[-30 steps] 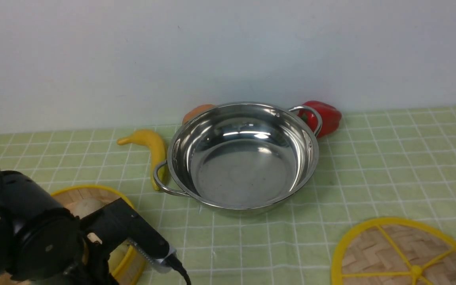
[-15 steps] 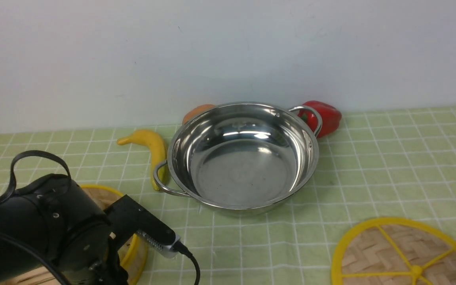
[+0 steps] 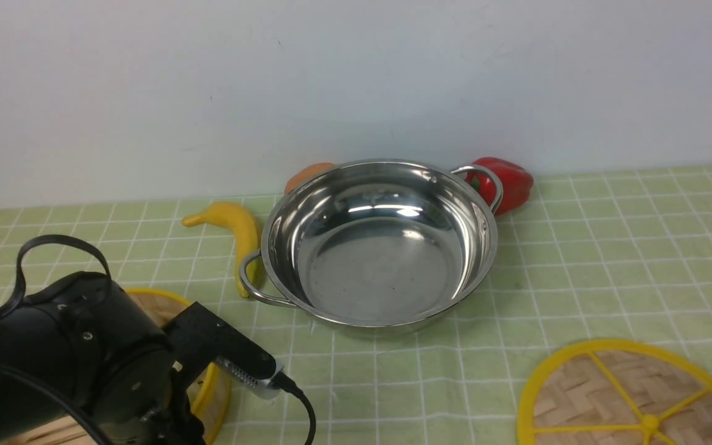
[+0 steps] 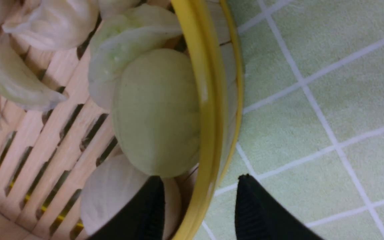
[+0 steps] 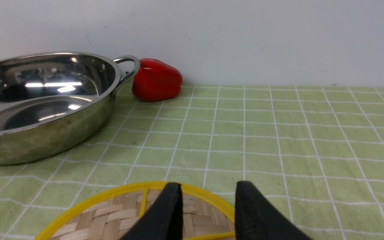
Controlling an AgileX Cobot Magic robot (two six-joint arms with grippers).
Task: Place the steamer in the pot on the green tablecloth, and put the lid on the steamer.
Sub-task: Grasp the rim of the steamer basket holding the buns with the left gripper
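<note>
Steamer (image 3: 151, 304), pot (image 3: 381, 272) and lid (image 3: 634, 395) all lie apart on the tablecloth (image 3: 609, 247). The pot stands empty at the centre, towards the far wall. The lid lies flat at the near right. The steamer sits at the near left, mostly hidden under the left arm (image 3: 72, 358), which has shifted only a little down and sideways over it in the last second and is still creeping. The left gripper (image 4: 200, 180) is spread astride the steamer's rim, one finger inside by a bun (image 4: 158, 113) and one outside over the tablecloth, so a pinch on the wall looks next. The right gripper (image 5: 208, 185) hovers spread short of the lid, pointing nearly level, holding nothing. A banana (image 3: 241, 228) lies just beside the pot's left handle and a pepper (image 3: 510, 182) behind its right one.
</note>
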